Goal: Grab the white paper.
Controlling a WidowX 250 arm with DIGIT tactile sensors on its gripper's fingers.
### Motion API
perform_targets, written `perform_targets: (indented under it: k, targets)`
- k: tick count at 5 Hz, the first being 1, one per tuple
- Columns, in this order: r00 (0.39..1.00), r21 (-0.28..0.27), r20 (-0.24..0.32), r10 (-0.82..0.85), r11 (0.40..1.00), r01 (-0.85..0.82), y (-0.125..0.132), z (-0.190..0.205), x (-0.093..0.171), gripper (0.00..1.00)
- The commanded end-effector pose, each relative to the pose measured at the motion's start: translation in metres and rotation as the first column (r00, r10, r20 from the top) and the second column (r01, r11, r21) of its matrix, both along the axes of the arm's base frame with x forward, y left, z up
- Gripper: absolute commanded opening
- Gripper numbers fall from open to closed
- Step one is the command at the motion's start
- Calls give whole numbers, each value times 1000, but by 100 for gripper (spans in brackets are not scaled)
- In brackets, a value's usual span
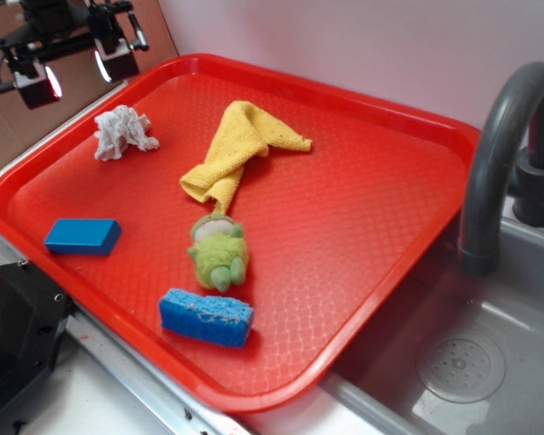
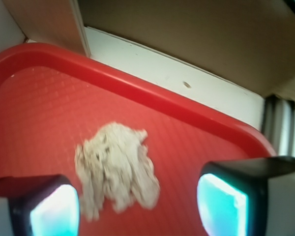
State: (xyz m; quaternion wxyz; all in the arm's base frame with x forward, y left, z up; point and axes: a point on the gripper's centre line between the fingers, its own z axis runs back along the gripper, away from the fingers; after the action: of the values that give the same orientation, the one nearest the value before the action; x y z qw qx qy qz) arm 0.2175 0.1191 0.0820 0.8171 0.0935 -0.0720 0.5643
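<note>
The white paper is a small crumpled wad lying on the red tray near its far left corner. My gripper hangs open above and behind it, off the tray surface, with nothing between its fingers. In the wrist view the paper lies on the tray between and just ahead of my two fingertips, closer to the left pad than the right pad. The gripper does not touch the paper.
On the tray also lie a yellow cloth, a green plush toy, a blue sponge and a blue block. A grey faucet and a sink sit to the right. A pale wall stands behind the tray.
</note>
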Motion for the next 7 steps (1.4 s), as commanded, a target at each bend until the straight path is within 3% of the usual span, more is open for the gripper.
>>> perform_targets:
  k: [1, 3, 4, 6, 7]
  targets:
    - [996, -21, 84, -35, 999, 36, 25, -36, -2, 100]
    - [988, -151, 122, -98, 982, 116, 28, -68, 0, 100]
    - [986, -157, 123, -117, 978, 135, 24, -71, -2, 0]
    - [985, -175, 117, -127, 974, 146, 21, -60, 0, 0]
    - [976, -221, 105, -193, 952, 212, 16, -30, 2, 0]
